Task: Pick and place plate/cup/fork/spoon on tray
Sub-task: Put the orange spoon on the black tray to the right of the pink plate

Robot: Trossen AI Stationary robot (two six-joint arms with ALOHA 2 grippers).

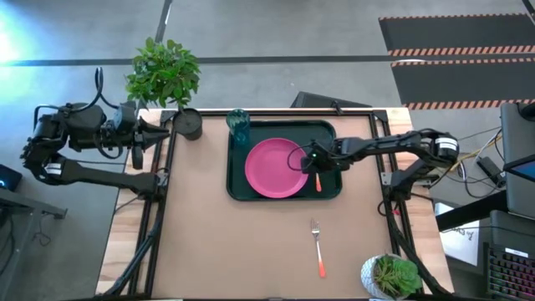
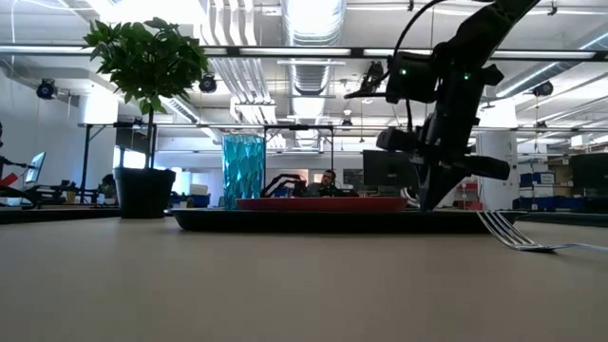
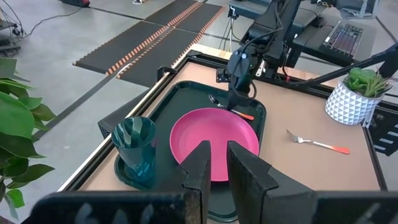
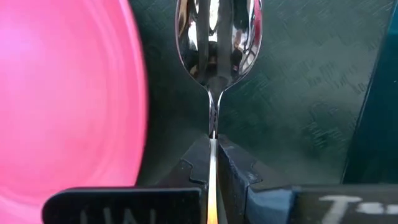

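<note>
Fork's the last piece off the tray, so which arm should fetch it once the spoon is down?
Probably right. Its pincer is over the tray, shut on the spoon, on the fork's side. The left pincer waits off the table's far left edge.

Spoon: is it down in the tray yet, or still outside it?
In the tray. The spoon lies over the tray floor beside the plate, with the right gripper shut on its handle.

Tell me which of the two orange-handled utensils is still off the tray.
The fork, the one with tines. It lies on the bare table, apart from the tray, while the spoon is over the tray beside the plate, pinched by the right gripper.
</note>
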